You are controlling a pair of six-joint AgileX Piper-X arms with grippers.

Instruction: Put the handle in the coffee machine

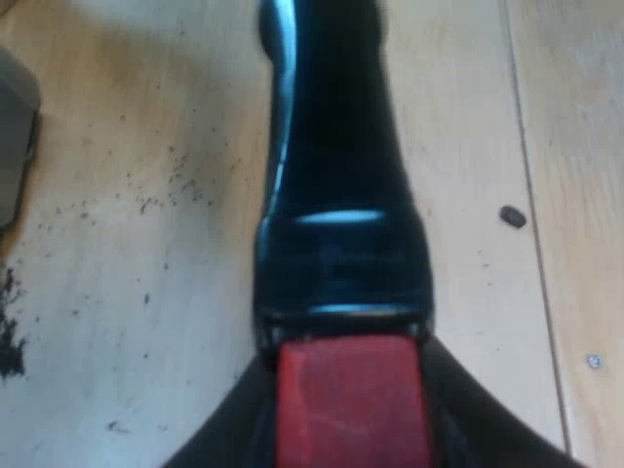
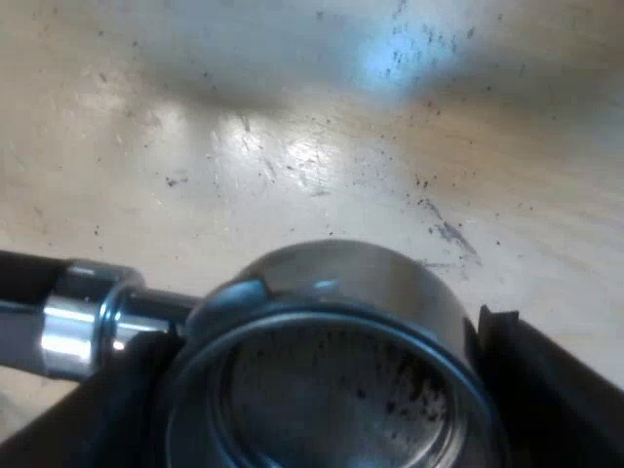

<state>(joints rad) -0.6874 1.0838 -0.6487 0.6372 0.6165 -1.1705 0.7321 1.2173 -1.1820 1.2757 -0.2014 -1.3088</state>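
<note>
The metal holder with its dark, red-ended handle is over the pale wooden worktop, left pincer clenched on the red end, right pincer clamping its basket. Uneven pulling could twist it loose.

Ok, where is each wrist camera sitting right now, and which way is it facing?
Left wrist view: on the left arm, looking down along the metal holder, its dark handle over the wooden table; the left end effector clamps the red end.
Right wrist view: on the right arm, looking down into the holder's basket; the right end effector has its fingers against the basket's sides.
Shared: apparently the same holder, from opposite ends, and the grounds-speckled table.
</note>
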